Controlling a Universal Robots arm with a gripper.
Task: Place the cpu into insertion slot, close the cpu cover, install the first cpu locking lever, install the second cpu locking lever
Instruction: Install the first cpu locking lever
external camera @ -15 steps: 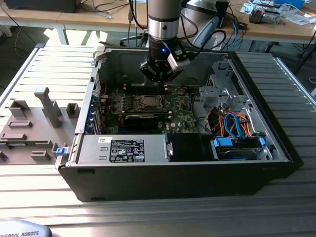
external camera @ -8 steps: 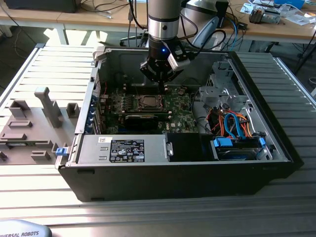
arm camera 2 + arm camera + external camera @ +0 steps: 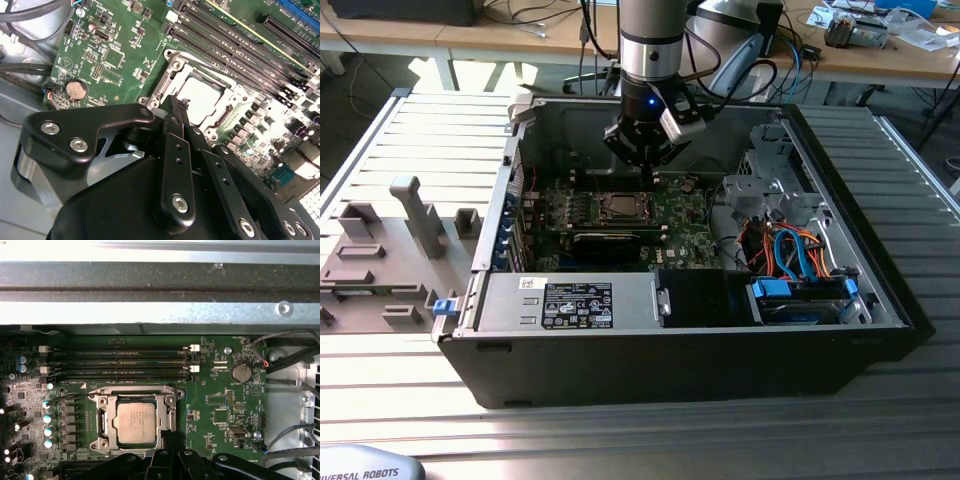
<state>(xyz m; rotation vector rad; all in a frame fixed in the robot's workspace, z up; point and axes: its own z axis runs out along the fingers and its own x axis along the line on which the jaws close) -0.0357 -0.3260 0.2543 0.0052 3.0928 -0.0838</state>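
Observation:
The cpu (image 3: pixel 136 421), a small square chip with a silver-grey top, lies flat in the insertion slot (image 3: pixel 172 395) on the green motherboard. The silvery cpu cover (image 3: pixel 102 417) lies down around it as a frame. In the second wrist view a thin metal lever (image 3: pixel 210 64) runs along one side of the socket, beside the cpu (image 3: pixel 202 97). My gripper (image 3: pixel 173 101) has its black fingers together, with the tips at the socket's rim by one corner; nothing shows between them. In the exterior view the gripper (image 3: pixel 645 165) hangs inside the open computer case, just behind the cpu (image 3: pixel 618 207).
Long memory slots (image 3: pixel 120 362) run beside the socket, and a coin battery (image 3: pixel 240 372) sits further along the board. The case wall (image 3: pixel 150 290) stands close behind. A black card (image 3: pixel 605 240), a power supply (image 3: pixel 570 300) and coloured cables (image 3: pixel 790 250) fill the case. Grey fixtures (image 3: pixel 380 260) stand at the exterior view's left.

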